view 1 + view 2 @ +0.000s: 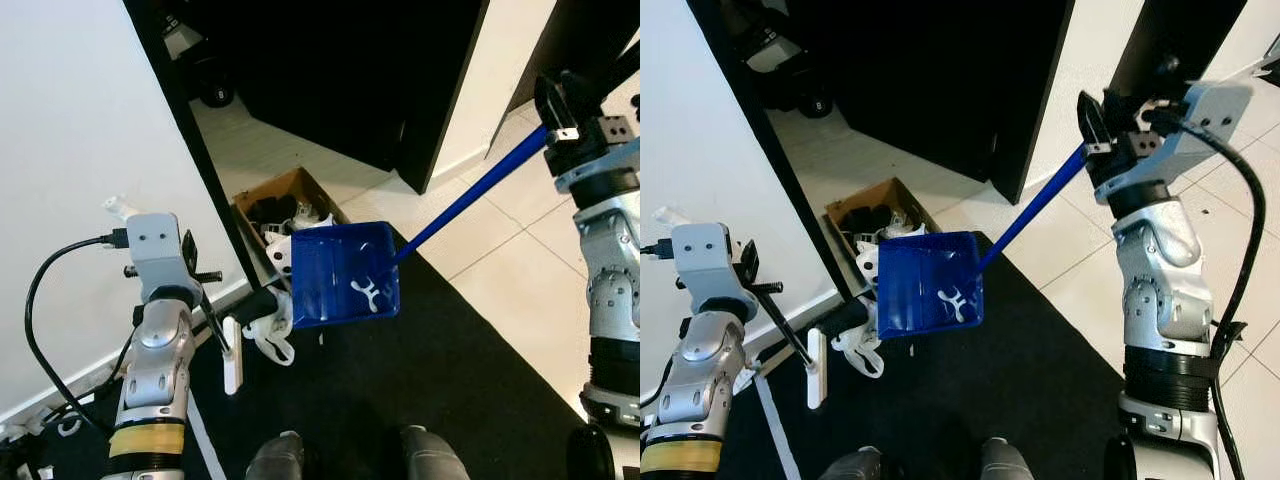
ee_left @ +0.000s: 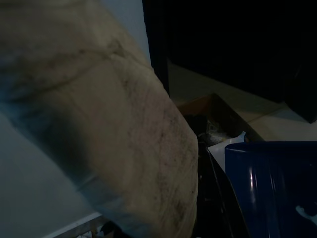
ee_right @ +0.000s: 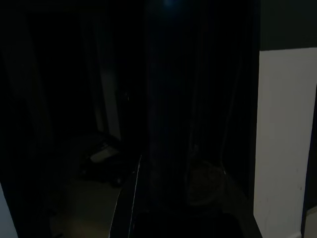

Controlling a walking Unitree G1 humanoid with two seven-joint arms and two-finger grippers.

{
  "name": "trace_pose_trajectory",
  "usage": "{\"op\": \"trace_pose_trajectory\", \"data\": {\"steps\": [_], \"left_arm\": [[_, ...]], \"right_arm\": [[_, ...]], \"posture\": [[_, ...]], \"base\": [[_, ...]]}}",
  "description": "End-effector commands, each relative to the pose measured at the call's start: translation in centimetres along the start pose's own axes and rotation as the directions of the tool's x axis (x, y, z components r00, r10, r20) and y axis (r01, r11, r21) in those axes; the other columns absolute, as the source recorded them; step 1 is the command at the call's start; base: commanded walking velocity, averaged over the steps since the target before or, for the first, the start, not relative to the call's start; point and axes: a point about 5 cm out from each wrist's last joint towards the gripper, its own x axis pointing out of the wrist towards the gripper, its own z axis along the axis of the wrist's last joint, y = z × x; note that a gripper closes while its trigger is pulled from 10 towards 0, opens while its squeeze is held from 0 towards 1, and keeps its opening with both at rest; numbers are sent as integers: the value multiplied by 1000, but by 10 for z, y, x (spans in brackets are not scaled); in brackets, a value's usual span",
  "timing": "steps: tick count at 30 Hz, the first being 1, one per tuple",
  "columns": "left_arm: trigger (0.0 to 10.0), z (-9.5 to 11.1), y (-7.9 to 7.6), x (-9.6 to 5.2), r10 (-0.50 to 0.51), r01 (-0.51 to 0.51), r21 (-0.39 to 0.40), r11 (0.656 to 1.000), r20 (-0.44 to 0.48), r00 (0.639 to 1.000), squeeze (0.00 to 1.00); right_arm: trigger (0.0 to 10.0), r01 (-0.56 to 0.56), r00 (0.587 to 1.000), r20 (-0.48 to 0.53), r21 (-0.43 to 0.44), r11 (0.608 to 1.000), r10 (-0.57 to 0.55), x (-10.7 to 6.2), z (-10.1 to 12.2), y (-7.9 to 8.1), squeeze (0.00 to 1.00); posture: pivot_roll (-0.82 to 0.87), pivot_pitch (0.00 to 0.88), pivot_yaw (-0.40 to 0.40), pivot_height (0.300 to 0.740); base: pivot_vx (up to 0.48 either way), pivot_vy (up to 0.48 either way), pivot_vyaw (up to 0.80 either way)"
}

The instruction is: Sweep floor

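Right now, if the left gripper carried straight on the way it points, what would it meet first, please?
Probably the white wall by the dark door frame, with the blue dustpan off to the left gripper's right; depth is hard to judge here.

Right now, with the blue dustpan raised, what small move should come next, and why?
Probably tip the blue dustpan forward over the cardboard box. The right pincer holds its long handle, a white scrap lies in the pan, and the box sits just beyond the pan's far edge.
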Motion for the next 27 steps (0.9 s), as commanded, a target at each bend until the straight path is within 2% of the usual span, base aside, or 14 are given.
{"op": "trace_pose_trajectory", "data": {"steps": [1,14,23,27], "left_arm": [[10000,3,-1,2,-3,2,29,1000,18,1000,0],[10000,1,-7,2,-14,14,26,1000,15,1000,0],[10000,1,-8,1,-21,20,31,999,17,1000,0],[10000,1,-9,1,-29,28,32,999,20,999,0]], "right_arm": [[10000,-3,996,85,13,1000,2,3,19,0,0],[10000,20,987,159,-16,1000,-17,9,36,-1,0],[10000,18,987,162,-19,1000,-15,9,37,-1,0],[10000,22,988,156,-16,1000,-19,9,35,-2,0]], "posture": [[-10,68,23,740],[-8,60,17,740],[-8,64,15,740],[-7,68,17,740]], "base": [[0,0,0],[0,0,0],[0,0,0],[302,0,0]]}}
